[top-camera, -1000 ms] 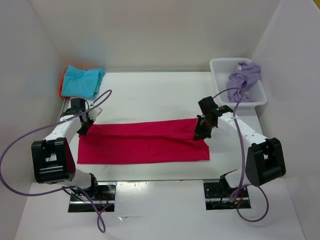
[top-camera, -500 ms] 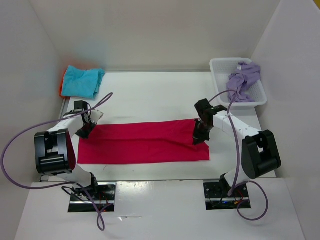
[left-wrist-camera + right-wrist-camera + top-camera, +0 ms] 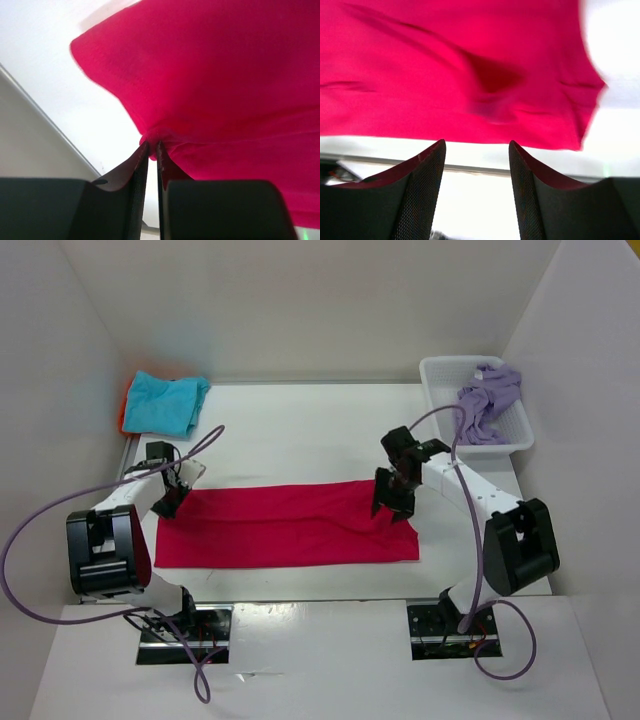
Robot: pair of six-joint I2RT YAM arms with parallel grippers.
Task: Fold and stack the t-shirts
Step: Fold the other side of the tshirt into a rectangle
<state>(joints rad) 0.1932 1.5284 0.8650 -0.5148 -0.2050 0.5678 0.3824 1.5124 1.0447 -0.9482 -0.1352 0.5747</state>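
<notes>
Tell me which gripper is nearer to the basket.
Right. Right gripper: at the red shirt's right end, toward the basket. Left gripper: pinching its left end, much farther.

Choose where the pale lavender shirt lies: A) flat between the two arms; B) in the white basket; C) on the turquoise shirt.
B: the lavender shirt is bunched inside the white basket at the far right of the table.
</notes>
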